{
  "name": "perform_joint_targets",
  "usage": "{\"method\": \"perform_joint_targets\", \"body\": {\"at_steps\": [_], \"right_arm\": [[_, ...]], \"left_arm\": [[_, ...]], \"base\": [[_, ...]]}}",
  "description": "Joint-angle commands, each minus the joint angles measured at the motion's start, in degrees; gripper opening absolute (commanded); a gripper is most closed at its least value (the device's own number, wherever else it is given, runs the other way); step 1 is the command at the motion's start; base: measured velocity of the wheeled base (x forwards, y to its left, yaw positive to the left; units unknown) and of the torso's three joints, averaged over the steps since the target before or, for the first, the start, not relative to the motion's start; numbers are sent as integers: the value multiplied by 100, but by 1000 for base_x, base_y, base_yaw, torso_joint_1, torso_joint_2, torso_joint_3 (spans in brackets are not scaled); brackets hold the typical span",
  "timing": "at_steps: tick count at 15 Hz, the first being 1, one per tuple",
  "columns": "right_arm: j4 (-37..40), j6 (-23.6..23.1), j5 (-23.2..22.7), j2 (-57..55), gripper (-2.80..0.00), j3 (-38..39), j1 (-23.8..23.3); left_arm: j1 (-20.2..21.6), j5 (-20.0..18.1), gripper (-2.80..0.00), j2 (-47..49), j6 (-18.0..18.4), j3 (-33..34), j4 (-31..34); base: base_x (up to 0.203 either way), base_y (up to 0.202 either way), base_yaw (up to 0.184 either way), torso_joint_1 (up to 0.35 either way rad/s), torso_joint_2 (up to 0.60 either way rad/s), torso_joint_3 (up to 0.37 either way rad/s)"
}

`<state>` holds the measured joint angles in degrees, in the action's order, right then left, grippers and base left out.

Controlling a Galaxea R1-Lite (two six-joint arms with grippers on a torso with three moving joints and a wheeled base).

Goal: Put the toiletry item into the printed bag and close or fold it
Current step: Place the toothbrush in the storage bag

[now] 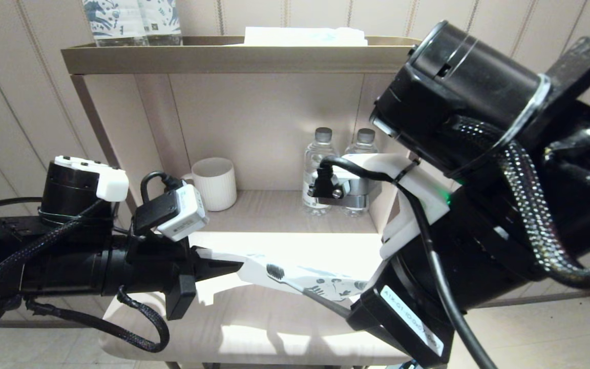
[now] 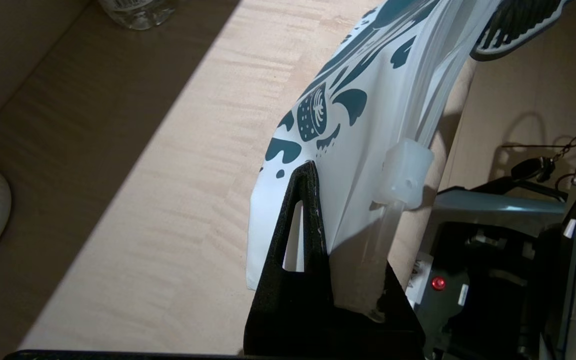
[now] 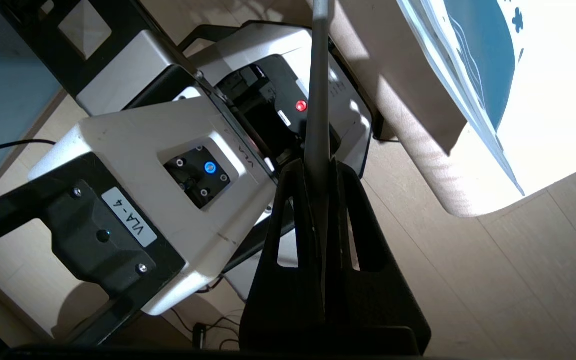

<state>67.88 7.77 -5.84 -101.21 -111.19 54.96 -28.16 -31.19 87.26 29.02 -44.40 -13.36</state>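
The printed bag (image 1: 325, 283) hangs flat just above the wooden shelf top (image 1: 274, 328). My left gripper (image 1: 234, 267) is shut on its plain white end. In the left wrist view the bag (image 2: 368, 100) runs away from the left gripper (image 2: 320, 210), and its clear zip slider (image 2: 404, 167) sits on the near edge. The grey toothbrush (image 1: 275, 271) lies slanted across the bag, bristle head toward the left gripper. I cannot tell whether the head is inside. My right gripper (image 1: 354, 310) is shut on the handle (image 3: 319, 75), with its fingertips (image 3: 293, 172) clamped around it.
A white ribbed cup (image 1: 214, 183) and two water bottles (image 1: 319, 169) stand at the back of the alcove. Navy-printed packs (image 1: 131, 20) and a white folded item (image 1: 305, 36) sit on the upper shelf. The robot base (image 3: 168, 165) and floor lie below the shelf's rounded front edge.
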Motion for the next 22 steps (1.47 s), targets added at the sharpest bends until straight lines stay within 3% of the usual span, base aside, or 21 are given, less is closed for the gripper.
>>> {"method": "perform_joint_targets", "body": {"at_steps": [1,8,22], "right_arm": [[-2,14,2,21,-280,1,-20],[118,32,-5,321,-280,11,52],[12,32,4,-318,-280,10,-201]], "left_arm": [[-5,-19,-280,0,16,1,-9],[-5,-19,-280,185,16,-33,-26],[-36,-37,-280,129,16,-25,-17]], "base": [[0,0,0,0,0,0],[0,0,0,0,0,0],[0,0,0,0,0,0]]}}
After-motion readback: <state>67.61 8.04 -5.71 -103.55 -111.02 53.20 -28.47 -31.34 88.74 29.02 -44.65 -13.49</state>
